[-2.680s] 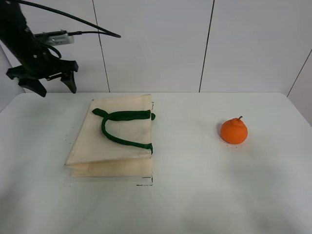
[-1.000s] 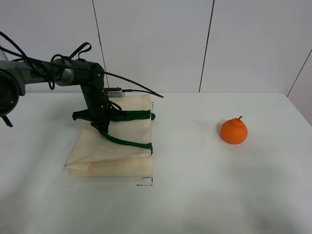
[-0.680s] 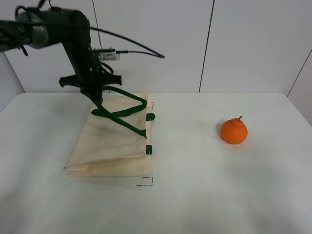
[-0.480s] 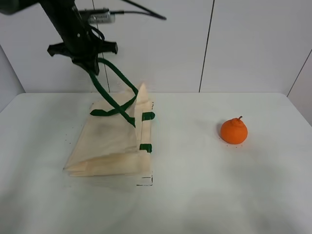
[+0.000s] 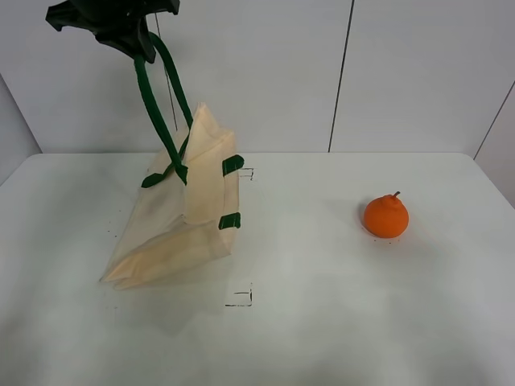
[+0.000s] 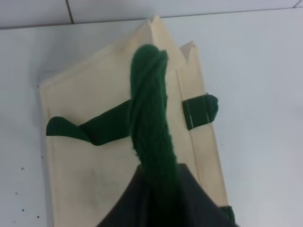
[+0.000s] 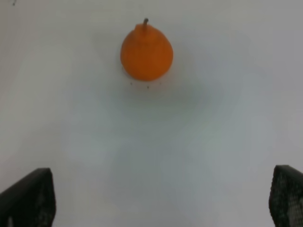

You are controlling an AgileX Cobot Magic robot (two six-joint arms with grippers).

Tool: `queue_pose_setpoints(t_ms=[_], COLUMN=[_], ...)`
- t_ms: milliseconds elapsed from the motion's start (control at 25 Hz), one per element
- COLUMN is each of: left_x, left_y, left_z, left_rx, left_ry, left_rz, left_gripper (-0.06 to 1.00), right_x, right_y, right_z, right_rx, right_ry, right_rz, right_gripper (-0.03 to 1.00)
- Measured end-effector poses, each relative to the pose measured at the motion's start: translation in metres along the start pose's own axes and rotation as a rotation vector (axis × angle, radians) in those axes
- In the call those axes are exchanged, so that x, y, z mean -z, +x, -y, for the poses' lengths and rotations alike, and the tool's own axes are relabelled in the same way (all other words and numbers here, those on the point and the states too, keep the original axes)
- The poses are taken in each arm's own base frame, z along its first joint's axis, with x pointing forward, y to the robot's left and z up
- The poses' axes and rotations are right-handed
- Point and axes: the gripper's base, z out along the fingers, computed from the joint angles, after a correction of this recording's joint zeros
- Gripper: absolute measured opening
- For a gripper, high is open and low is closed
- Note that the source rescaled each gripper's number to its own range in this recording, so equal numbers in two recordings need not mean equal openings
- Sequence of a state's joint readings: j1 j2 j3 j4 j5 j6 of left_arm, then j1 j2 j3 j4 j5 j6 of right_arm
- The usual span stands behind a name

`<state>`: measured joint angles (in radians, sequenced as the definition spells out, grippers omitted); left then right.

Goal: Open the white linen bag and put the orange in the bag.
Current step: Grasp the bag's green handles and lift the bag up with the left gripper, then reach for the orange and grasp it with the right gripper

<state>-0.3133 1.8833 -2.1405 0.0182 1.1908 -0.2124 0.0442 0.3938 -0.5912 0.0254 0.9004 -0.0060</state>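
- A black left gripper (image 5: pixel 135 39) hangs high above the left half of a white table (image 5: pixel 322 322). It is clenched on a dark green strap handle (image 5: pixel 154 104).
- In the left wrist view, the handle (image 6: pixel 151 118) runs straight into the dark body of the left gripper (image 6: pixel 158 201), pinched tight.
- The handle is taut and stretches down from the gripper to a cream-white rectangular linen bag (image 5: pixel 189 213).
- The bag is tilted. Its handle end points up in the air as a peak, and its opposite edge rests on the table, on the left side.
- Whether the bag's mouth gapes open cannot be told.
- Two small green tabs (image 5: pixel 232 165) sit on the bag's right-hand edge. One tab (image 6: pixel 201 109) also shows in the left wrist view, beside the bag (image 6: pixel 94 161).
- A small round bright orange fruit (image 5: pixel 386 216), with a knobby top and short brown stem, stands on the right side of the table. It is well apart from the bag and nothing touches it.
- In the right wrist view, the right gripper (image 7: pixel 156 201) is spread wide with nothing between its dark fingertips (image 7: pixel 28 198). The orange fruit (image 7: pixel 146 53) lies ahead of it on the bare table, apart from the fingertips.
- Small black corner marks (image 5: pixel 239 301) are printed on the table near the bag.
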Motion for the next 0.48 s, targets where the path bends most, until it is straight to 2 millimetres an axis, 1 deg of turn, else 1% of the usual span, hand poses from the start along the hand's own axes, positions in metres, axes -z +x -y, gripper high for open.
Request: queue_pose_setpoints(t_ms=[40, 160, 320, 400, 440, 480], left_x=[0.0, 0.006, 0.016, 0.019, 0.021, 0.021], left_y=[0.0, 0.0, 0.001, 0.001, 0.001, 0.001], left_z=[0.0, 0.001, 0.001, 0.001, 0.001, 0.001], left_rx=[0.001, 0.003, 0.002, 0.002, 0.002, 0.002], left_ry=[0.005, 0.02, 0.024, 0.025, 0.026, 0.026], left_rz=[0.0, 0.008, 0.028, 0.034, 0.037, 0.038], left_gripper=[0.0, 0.0, 0.0, 0.0, 0.0, 0.0], right_x=[-0.006, -0.041, -0.108, -0.149, -0.164, -0.183], right_y=[-0.012, -0.048, -0.088, -0.1, -0.109, -0.114], right_z=[0.0, 0.0, 0.001, 0.002, 0.002, 0.002], right_rx=[-0.001, -0.005, 0.008, 0.018, 0.023, 0.026], right_ry=[0.0, 0.001, 0.0, -0.003, -0.006, -0.008], right_rz=[-0.017, -0.136, -0.312, -0.402, -0.418, -0.453], right_gripper=[1.0, 1.0, 1.0, 1.0, 1.0, 1.0])
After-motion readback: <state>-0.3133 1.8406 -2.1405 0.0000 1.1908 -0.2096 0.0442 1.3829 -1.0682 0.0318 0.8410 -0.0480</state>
